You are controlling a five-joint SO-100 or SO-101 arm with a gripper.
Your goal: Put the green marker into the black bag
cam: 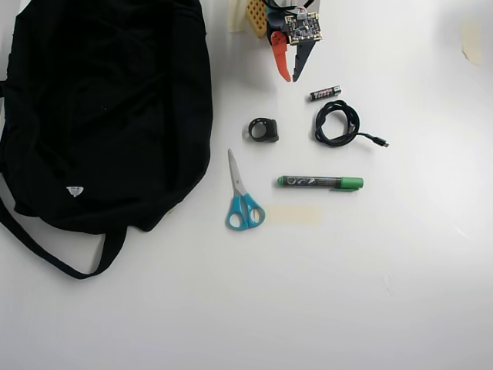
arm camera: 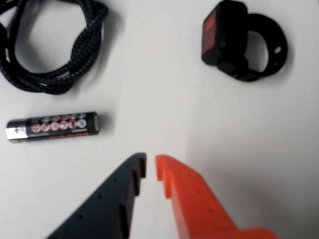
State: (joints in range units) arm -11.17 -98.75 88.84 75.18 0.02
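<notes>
While the hand [cam: 293,77] hangs empty near the counter's [cam: 400,293] far edge in the overhead view, fingers nearly together, the green marker [cam: 320,182] lies well apart at about five o'clock from it, long axis running three-to-nine, cap toward three; the black bag [cam: 100,108] sits at nine.

Overhead view, centre: battery [cam: 325,93], coiled cable [cam: 337,123] and black ring-shaped item [cam: 263,129] crowd the table [cam: 370,293]; scissors [cam: 242,197] below. Lower right lies bare.
</notes>
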